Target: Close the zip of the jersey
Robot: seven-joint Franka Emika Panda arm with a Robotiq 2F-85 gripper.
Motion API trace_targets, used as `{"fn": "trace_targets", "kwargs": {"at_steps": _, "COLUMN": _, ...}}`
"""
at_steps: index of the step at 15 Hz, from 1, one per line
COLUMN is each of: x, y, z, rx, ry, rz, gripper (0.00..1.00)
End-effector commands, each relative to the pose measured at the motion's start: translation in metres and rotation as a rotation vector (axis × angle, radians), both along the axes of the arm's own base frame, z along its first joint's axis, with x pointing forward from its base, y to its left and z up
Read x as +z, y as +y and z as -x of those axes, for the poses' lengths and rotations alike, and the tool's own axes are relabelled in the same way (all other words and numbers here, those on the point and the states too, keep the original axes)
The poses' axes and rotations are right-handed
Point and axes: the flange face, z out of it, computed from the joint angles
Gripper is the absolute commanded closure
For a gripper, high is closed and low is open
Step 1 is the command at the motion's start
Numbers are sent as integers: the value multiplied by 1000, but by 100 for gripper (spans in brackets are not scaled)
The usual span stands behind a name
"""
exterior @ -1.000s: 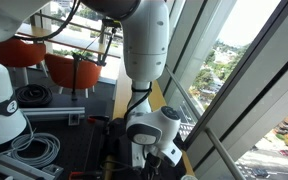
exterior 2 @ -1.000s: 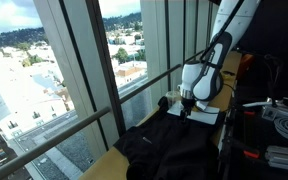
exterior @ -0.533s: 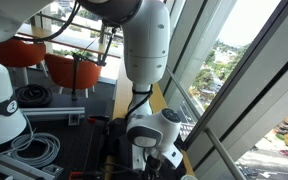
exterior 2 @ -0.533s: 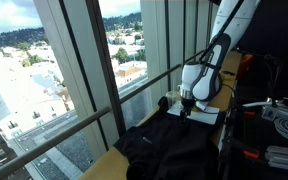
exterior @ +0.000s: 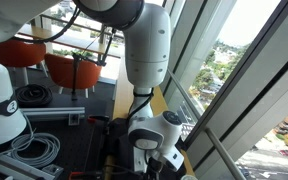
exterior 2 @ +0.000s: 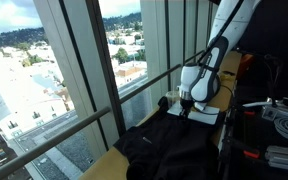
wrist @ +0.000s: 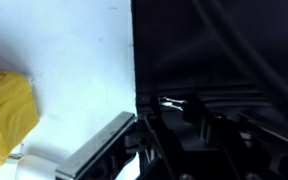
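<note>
Arm (exterior: 146, 45) shifted slightly, jersey (exterior 2: 169, 148) just below tool (exterior 2: 184, 107)

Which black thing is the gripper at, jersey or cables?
The jersey: soft black fabric beside the window, at the gripper; the coiled cables lie apart.

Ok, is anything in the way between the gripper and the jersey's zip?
Nothing visible does. In an exterior view the gripper is low at one end of the jersey, with no object between them. The zip itself is too dark to pick out.
</note>
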Motion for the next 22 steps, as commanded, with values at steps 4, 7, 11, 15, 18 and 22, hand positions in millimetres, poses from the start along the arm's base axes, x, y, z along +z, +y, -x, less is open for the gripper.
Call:
{"fn": "trace_targets", "kwargs": {"at_steps": 4, "x": 3, "y": 4, "z": -12, "rx": 25, "ry": -19, "rz": -9, "gripper": 100}}
{"fn": "trace_targets", "kwargs": {"at_steps": 7, "x": 4, "y": 4, "z": -13, "rx": 25, "ry": -20, "rz": -7, "gripper": 98}}
{"fn": "trace_targets", "kwargs": {"at_steps": 11, "x": 7, "y": 12, "z": -10, "rx": 35, "ry": -19, "rz": -6, "gripper": 98}}
{"fn": "trace_targets", "kwargs": {"at_steps": 15, "x": 8, "y": 29, "z": -6, "rx": 58, "ry": -20, "rz": -4, "gripper": 98}}
{"fn": "trace_targets", "kwargs": {"at_steps": 18, "x": 6, "y": 46, "z": 0, "rx": 85, "ry": -14, "rz": -1, "gripper": 98}}
{"fn": "trace_targets", "kwargs": {"at_steps": 22, "x": 3, "y": 70, "z": 7, "rx": 129, "ry": -9, "rz": 7, "gripper": 98}}
